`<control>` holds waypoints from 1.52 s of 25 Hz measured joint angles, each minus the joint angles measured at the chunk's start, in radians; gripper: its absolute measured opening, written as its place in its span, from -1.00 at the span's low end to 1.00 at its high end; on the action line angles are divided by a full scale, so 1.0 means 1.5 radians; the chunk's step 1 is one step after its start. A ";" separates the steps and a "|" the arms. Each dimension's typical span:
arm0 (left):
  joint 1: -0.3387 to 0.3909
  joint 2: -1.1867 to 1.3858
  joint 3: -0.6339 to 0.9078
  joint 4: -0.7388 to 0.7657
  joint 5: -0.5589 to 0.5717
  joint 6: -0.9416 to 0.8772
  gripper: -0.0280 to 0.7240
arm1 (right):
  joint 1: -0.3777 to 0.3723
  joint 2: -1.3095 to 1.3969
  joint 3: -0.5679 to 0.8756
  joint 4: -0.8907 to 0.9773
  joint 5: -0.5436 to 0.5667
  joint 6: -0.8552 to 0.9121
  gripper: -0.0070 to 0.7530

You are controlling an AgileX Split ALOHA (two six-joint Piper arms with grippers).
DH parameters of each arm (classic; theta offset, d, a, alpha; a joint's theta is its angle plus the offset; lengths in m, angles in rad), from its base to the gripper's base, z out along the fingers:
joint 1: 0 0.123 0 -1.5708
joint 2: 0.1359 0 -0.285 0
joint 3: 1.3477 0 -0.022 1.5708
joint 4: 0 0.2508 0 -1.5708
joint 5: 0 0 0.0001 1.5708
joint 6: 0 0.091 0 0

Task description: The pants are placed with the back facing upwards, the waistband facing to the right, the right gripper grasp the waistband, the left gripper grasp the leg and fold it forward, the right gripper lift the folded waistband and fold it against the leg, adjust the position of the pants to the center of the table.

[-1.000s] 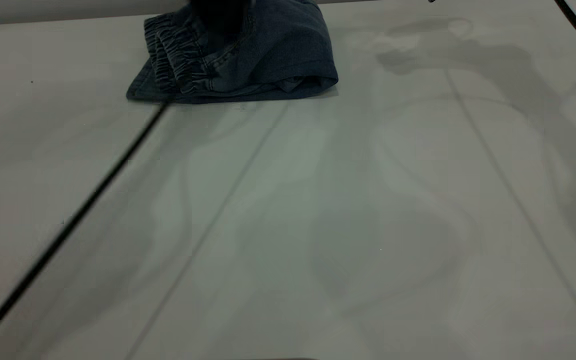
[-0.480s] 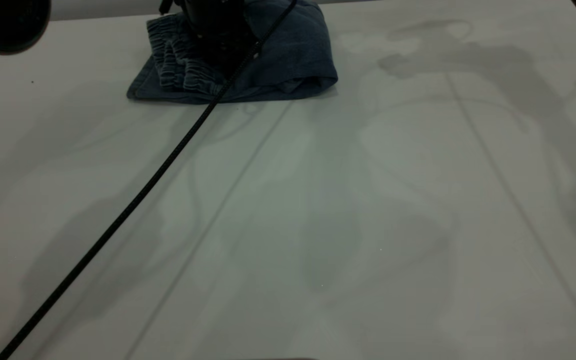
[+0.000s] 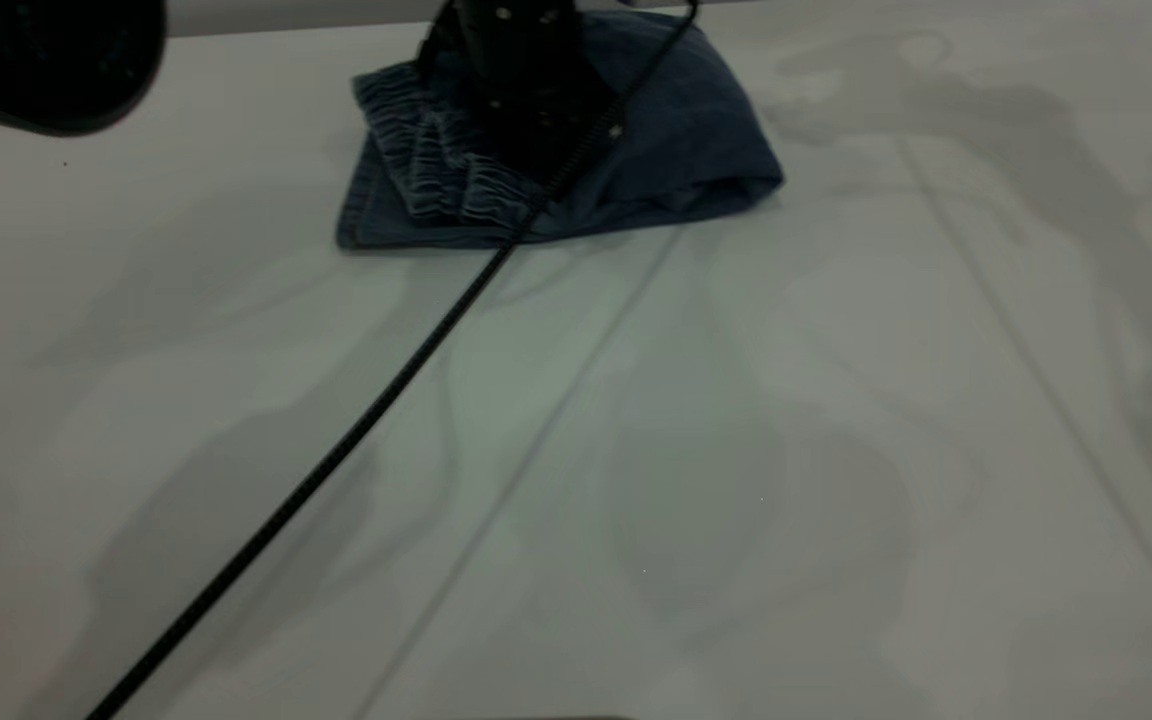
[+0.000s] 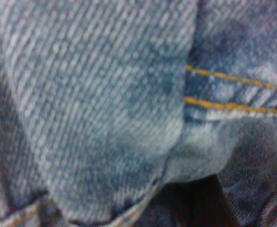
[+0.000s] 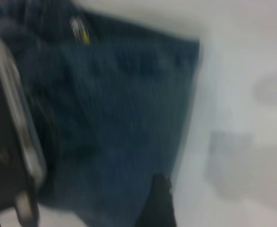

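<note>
I see the left gripper (image 3: 526, 150) pressed onto the folded pants (image 3: 676, 150), far on the table (image 3: 736, 450); finger state indeterminate. Dragging risks unfolding the waistband (image 3: 436, 170).

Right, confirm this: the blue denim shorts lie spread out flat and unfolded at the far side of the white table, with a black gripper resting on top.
Not quite. The blue denim shorts are folded into a compact bundle, gathered waistband stacked on top, as the exterior view shows. They do sit at the far side of the white table, with a black gripper on top.
</note>
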 joint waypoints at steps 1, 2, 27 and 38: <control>-0.007 0.001 0.000 -0.001 0.000 0.000 0.03 | -0.003 0.000 -0.012 -0.005 0.006 0.003 0.52; -0.013 0.001 0.000 -0.001 0.000 0.000 0.03 | -0.007 0.000 -0.026 -0.007 0.011 0.006 0.52; -0.056 -0.191 -0.030 0.091 0.000 -0.142 0.03 | -0.028 -0.119 -0.073 -0.043 0.034 0.057 0.52; -0.055 -0.375 0.013 0.130 0.000 -0.144 0.03 | -0.028 -0.335 0.057 -0.068 0.035 0.101 0.52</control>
